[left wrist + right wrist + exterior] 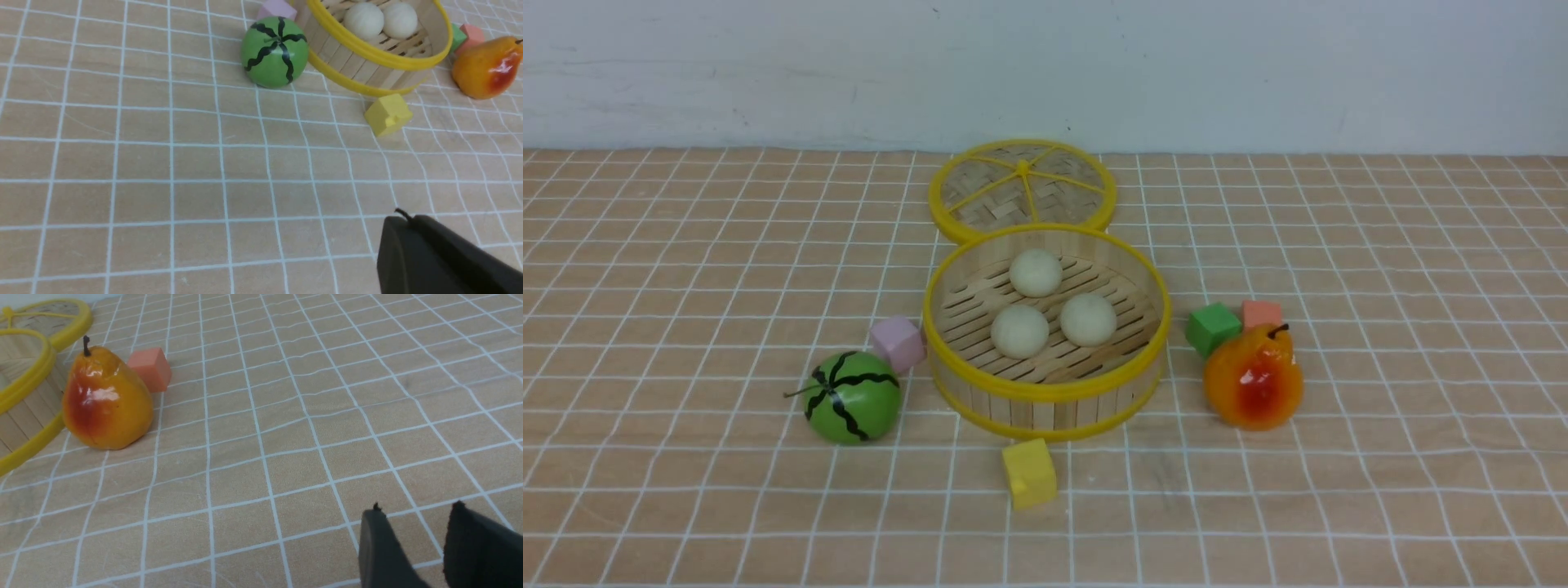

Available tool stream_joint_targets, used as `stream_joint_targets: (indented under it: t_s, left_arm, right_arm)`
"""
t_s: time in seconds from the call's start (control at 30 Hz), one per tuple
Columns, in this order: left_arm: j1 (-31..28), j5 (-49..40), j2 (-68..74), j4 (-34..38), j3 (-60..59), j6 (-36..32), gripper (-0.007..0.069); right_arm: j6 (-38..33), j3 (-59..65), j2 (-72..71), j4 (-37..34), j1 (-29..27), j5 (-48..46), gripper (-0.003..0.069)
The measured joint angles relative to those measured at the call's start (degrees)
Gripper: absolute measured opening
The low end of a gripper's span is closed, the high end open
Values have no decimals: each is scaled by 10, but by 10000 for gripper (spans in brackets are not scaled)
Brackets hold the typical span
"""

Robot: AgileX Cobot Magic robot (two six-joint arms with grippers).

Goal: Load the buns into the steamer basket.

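Left tool [408, 228]: closed, empty, high over my worktop [122, 163]. Right tool [412, 535]: slightly parted, empty. Buns [1035, 272]: three, all inside basket [1045, 380], well apart from both tools. Handling, judged: light, smooth, rounded; I'd pinch gently across the middle.

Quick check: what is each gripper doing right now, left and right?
Left gripper: shut, holding nothing.
Right gripper: open, a gap between its fingers, holding nothing.
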State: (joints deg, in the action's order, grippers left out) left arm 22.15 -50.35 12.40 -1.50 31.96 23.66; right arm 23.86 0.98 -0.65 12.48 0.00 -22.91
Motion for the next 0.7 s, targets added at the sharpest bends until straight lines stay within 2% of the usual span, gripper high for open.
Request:
stream_joint_targets:
  t_s: [0.13, 0.6, 0.7]
  left_arm:
    - [0, 31, -2, 1, 0, 6, -13]
    - [0, 38, -3, 0, -2, 7, -13]
    - [-7, 92, -6, -29, -24, 7, -13]
  right_arm:
    - [0, 0, 0, 0, 0, 0, 241]
    - [0, 0, 0, 0, 0, 0, 241]
    - [0, 0, 0, 0, 0, 0, 241]
